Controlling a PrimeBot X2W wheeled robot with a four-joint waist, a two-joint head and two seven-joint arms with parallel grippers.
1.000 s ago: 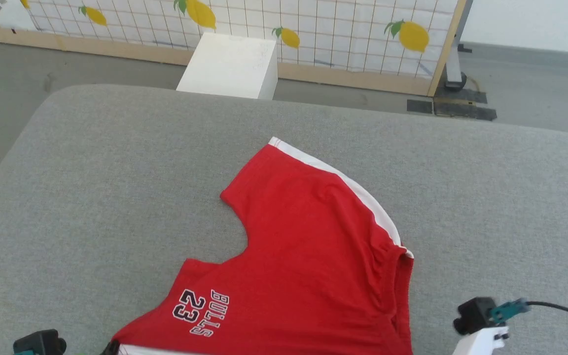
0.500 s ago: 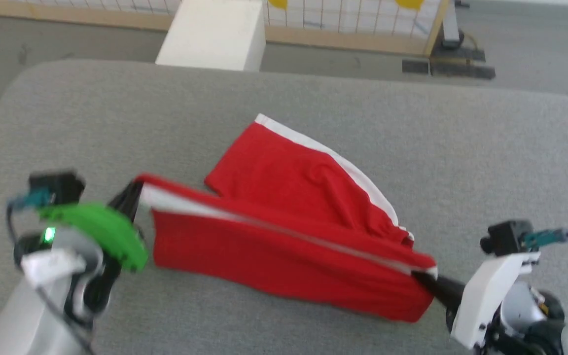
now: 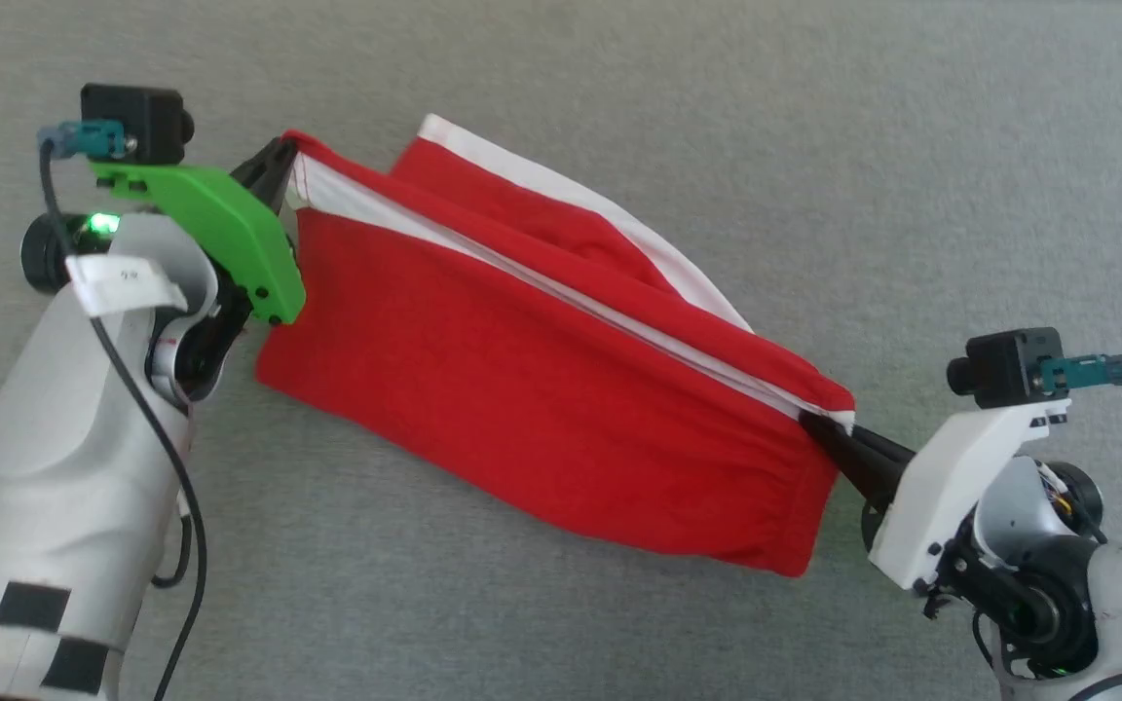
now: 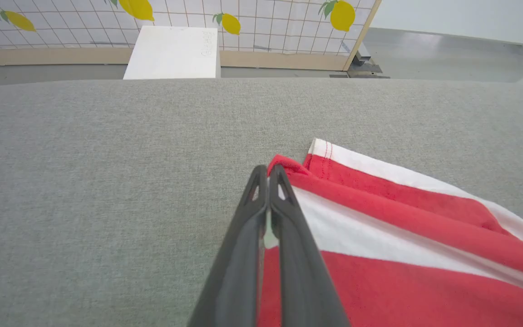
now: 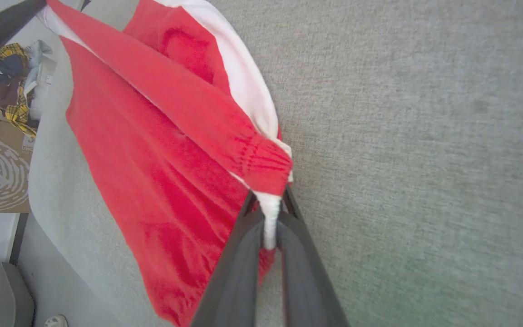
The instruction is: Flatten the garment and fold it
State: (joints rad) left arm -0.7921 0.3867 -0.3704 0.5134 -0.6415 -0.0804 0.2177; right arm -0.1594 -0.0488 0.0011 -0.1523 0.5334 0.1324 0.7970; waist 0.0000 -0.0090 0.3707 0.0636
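My head camera has dipped since a second ago, so the grey padded surface (image 3: 814, 146) now spreads across its whole view. The garment (image 3: 542, 389), which then lay flat with its print up, now hangs from a taut, white-striped edge stretched between my two grippers. Its red panel drapes toward me and its far leg rests on the pad. Past the pad's far edge, my left wrist view shows a lemon-print panel (image 4: 266, 22) and a white box (image 4: 173, 52). My left gripper (image 3: 281, 161) pinches the edge's left corner, fingers pressed together on the fabric. My right gripper (image 3: 819, 426) is clamped on the white trim at the right corner.
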